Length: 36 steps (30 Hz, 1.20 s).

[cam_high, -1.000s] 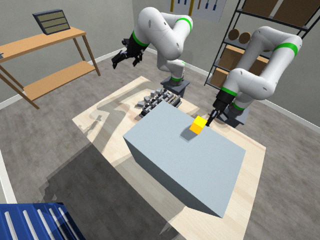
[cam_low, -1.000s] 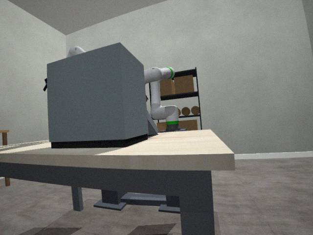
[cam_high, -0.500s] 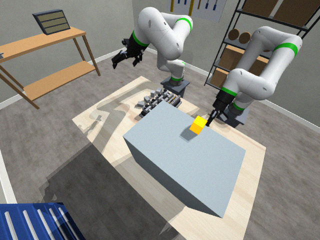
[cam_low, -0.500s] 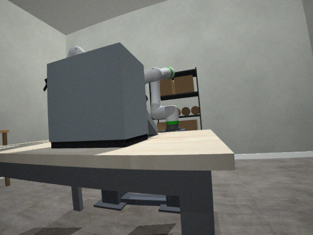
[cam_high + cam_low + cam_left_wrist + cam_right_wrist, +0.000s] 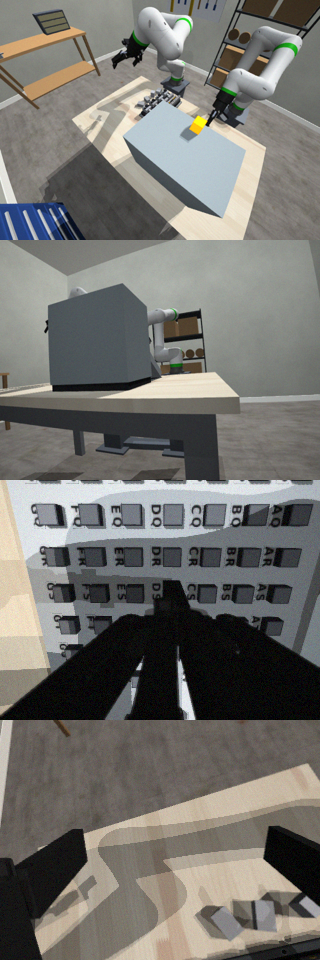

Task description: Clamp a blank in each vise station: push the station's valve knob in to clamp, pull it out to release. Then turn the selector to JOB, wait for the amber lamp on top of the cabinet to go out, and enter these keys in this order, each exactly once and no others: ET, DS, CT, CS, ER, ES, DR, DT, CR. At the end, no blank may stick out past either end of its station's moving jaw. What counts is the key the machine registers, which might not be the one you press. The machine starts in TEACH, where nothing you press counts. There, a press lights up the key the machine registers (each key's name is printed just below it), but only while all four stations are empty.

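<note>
Presently: left tool (image 5: 208,124) (image 5: 149,340) (image 5: 172,594), one, fully shut, gripping nothing, tip over the DS key's place; contact unclear. Right tool (image 5: 124,64) (image 5: 46,329) (image 5: 175,844), one, wide open, empty. Loose blanks (image 5: 140,103) (image 5: 227,922), on the table (image 5: 254,165) (image 5: 224,405) (image 5: 150,825), far left, beside the vises (image 5: 146,109). Likely faults: neighbouring key struck, through sideways drift among close-set keys (image 5: 173,515); wrong key registered, through trusting printed names; blanks overhanging, through off-centre clamping.
</note>
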{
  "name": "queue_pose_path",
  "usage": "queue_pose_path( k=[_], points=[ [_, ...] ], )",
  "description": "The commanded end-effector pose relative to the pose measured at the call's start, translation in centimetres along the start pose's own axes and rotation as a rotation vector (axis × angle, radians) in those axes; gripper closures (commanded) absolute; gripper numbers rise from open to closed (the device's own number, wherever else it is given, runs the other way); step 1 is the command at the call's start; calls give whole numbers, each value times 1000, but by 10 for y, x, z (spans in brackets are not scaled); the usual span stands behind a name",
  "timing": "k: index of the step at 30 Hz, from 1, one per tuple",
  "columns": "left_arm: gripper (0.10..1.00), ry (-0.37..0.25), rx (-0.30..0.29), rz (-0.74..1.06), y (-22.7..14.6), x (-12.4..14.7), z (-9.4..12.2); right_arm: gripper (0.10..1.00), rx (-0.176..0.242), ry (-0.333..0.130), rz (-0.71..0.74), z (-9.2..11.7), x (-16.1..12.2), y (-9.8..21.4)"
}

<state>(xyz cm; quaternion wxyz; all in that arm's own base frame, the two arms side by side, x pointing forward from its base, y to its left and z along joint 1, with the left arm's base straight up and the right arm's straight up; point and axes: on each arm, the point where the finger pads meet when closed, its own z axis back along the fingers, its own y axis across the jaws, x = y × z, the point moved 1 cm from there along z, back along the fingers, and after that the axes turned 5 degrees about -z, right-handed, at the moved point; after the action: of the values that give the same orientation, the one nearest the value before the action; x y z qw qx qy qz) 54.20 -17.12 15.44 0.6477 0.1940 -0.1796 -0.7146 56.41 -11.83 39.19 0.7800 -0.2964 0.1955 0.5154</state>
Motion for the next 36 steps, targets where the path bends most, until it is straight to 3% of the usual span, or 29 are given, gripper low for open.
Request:
queue_pose_path(
  k=[1,29,36],
  points=[
    [999,0,2,1,1,0,0,98,-1,0,-1,1,-1,0],
    [999,0,2,1,1,0,0,98,-1,0,-1,1,-1,0],
    [999,0,2,1,1,0,11,98,-1,0,-1,1,-1,0]
  ],
)
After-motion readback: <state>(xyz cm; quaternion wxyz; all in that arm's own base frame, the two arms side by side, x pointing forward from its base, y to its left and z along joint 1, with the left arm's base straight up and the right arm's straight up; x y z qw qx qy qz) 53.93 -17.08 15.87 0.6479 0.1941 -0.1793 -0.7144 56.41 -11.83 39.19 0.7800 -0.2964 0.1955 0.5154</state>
